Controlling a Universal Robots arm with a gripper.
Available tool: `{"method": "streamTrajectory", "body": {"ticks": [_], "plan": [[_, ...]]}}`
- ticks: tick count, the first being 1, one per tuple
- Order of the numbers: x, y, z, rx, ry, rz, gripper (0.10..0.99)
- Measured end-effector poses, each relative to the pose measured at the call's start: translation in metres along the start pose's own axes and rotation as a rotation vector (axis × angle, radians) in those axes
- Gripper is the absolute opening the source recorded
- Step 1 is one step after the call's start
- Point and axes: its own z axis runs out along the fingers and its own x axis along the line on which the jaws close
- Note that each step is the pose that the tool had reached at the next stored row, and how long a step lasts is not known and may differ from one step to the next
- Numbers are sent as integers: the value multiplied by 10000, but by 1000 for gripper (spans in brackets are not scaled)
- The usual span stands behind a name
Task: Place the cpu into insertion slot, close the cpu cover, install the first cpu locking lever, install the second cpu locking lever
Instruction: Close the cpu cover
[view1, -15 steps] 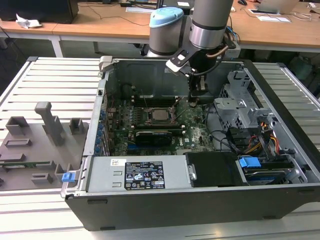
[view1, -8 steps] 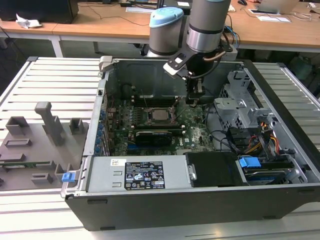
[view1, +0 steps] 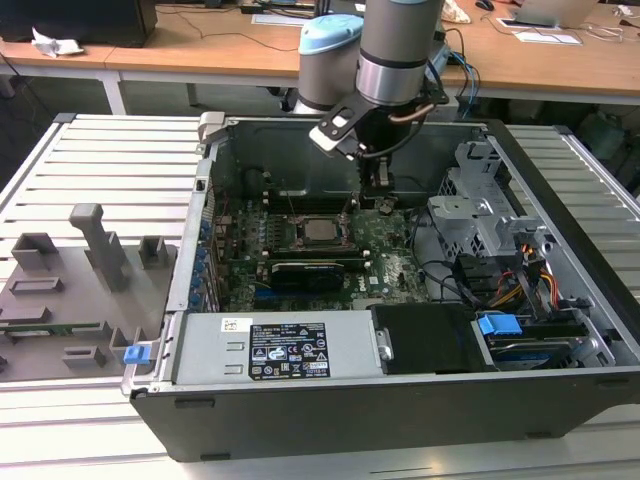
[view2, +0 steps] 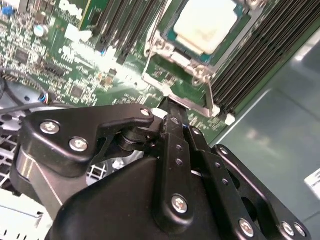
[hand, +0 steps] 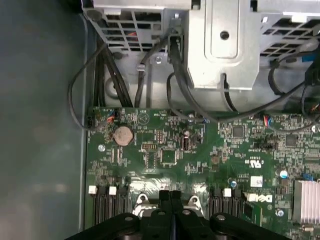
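Grey slatted worktop (view1: 90, 150) carrying an open computer case (view1: 400, 415). The cpu (view2: 205, 25) lies in its slot (view1: 297, 232), and the cover (view2: 169, 47) looks lowered around it. My fingers (view2: 171, 117), pressed shut on nothing, hover just beside a lever (view2: 211, 97). Probably the lever step, which calls for a precise, firm push.

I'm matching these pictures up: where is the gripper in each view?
Exterior view: gripper toward the exterior view's right of the cpu.
Second wrist view: gripper near the cpu cover corner.
First wrist view: gripper between memory slots.
Shared landmark: green motherboard.
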Motion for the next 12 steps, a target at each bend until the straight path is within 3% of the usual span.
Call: {"method": "streamTrajectory", "body": {"ticks": [7, 12], "plan": [[4, -165, 23, 1, 0, -1, 106], [7, -232, 59, 1, -1, -2, 106]]}}
